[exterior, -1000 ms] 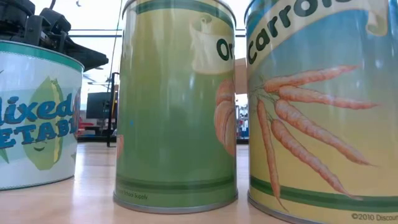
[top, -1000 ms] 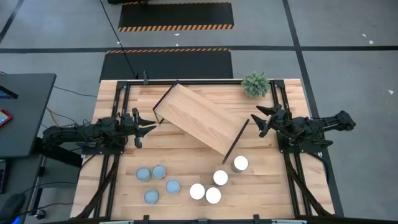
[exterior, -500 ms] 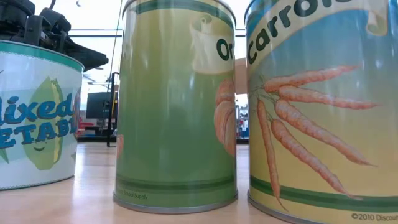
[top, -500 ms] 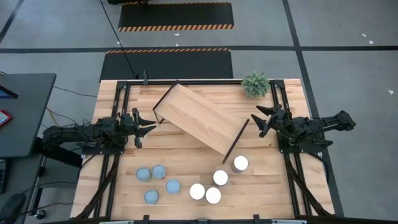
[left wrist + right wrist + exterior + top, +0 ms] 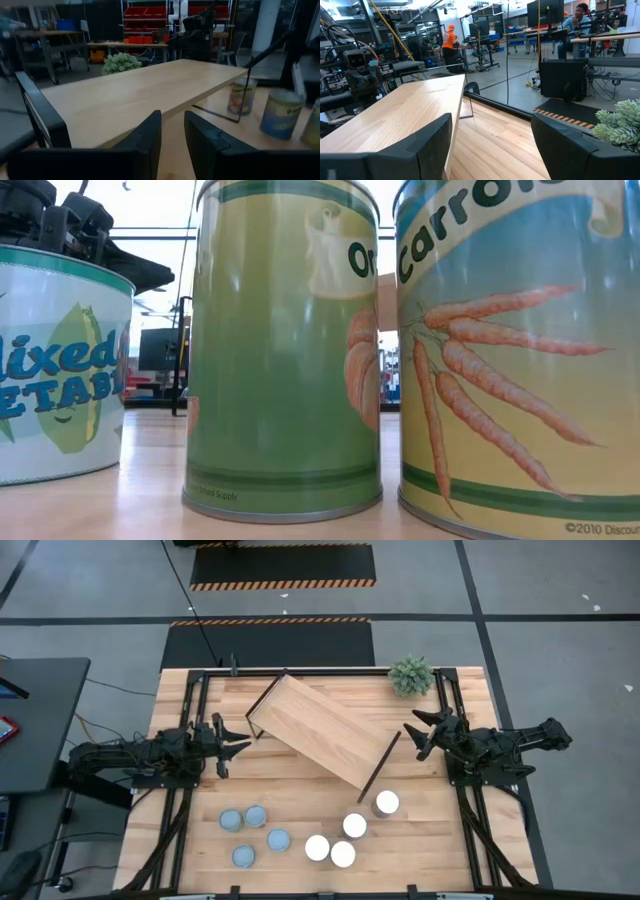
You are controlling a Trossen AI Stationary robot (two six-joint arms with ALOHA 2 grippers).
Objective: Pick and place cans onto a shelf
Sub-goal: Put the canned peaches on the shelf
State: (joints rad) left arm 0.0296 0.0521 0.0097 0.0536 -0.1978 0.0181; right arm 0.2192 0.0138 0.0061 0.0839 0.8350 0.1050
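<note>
Eight cans stand near the front edge of the bench (image 5: 440, 840). Four cans with pale blue tops (image 5: 253, 834) sit in a loose bunch on the left. Four cans with white tops (image 5: 348, 835) sit on the right, close together. One of the white ones (image 5: 386, 803) stands just beside the end of the shelf. All the cans are upright. From the low view three of them fill the picture: one with mixed vegetables on the label (image 5: 58, 360), a green one (image 5: 285, 350) and one with carrots (image 5: 525, 350).

The shelf (image 5: 320, 729) is a light wood board on a thin black frame. It lies slanted in the middle of the bench, behind the cans. No can is on it.

The left tool (image 5: 240, 746) is on the left side of the bench, pointing at the shelf. Its two fingers (image 5: 145, 142) are close together and hold nothing. The right tool (image 5: 412, 738) is on the right side of the bench, also pointing at the shelf. Its fingers (image 5: 430, 142) are wide open, with a big gap between them, and they hold nothing too. Both tools are well apart from the cans.

A small green plant (image 5: 411, 675) sits at the back right of the bench. In the room behind, a person in an orange top (image 5: 450, 42) stands far off, and another person (image 5: 572, 25) sits at a desk.
</note>
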